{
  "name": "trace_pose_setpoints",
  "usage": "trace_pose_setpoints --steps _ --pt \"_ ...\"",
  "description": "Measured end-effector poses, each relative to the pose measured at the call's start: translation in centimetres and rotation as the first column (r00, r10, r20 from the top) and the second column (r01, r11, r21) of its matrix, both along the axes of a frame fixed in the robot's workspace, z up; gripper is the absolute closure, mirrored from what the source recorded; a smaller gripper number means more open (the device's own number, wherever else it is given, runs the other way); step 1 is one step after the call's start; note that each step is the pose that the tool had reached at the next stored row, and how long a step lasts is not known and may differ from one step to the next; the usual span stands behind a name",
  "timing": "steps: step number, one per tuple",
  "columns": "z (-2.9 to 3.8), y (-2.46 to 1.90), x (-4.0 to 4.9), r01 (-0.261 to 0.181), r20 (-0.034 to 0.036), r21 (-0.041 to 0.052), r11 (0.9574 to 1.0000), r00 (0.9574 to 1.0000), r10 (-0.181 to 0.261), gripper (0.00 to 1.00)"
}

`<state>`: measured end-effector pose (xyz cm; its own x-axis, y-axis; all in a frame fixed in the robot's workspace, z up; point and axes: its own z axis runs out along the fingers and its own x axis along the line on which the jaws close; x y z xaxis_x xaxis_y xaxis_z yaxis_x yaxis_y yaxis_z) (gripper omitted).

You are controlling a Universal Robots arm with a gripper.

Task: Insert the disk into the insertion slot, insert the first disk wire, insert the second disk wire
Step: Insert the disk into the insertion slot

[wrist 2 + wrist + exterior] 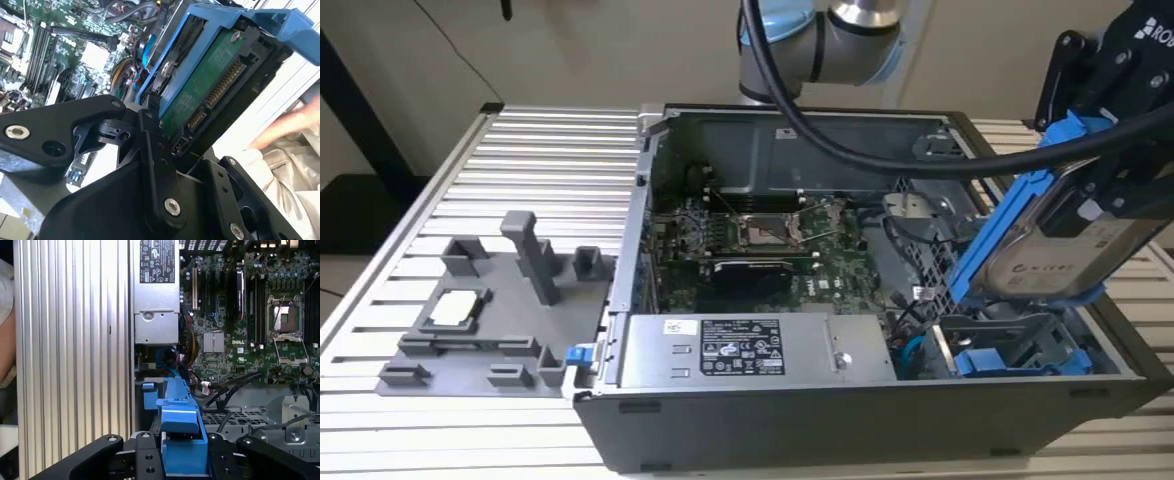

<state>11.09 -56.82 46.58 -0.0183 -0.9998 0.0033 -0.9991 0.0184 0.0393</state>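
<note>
One end effector grips the disk, tilted above the insertion slot.

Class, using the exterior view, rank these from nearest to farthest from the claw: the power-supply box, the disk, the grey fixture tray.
1. Disk: gripped by the claw, at the exterior view's right.
2. Power-supply box: middle of the case, front edge.
3. Grey fixture tray: exterior view's left, outside the case.

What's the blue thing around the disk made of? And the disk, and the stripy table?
Blue frame: looks like plastic, with a bright even colour, a soft shine and moulded edges.
Disk: probably metal, as its face is silver-grey and dully shiny. In the second wrist view its underside shows a green circuit board.
Table: likely aluminium, pale matte silver with straight ribs.
</note>
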Motion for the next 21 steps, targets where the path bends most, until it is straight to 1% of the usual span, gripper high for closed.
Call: trace_pose_setpoints --steps 6,15,21 --pt "-0.7 -0.17 0.06 0.0 0.0 0.0 1.0 1.0 0.0 0.67" --pt "-1.76 -0.28 0.12 0.0 0.0 0.0 1.0 1.0 0.0 0.67" --pt "-2.3 -0.35 0.23 0.0 0.0 0.0003 1.0 1.0 0.0 0.67"
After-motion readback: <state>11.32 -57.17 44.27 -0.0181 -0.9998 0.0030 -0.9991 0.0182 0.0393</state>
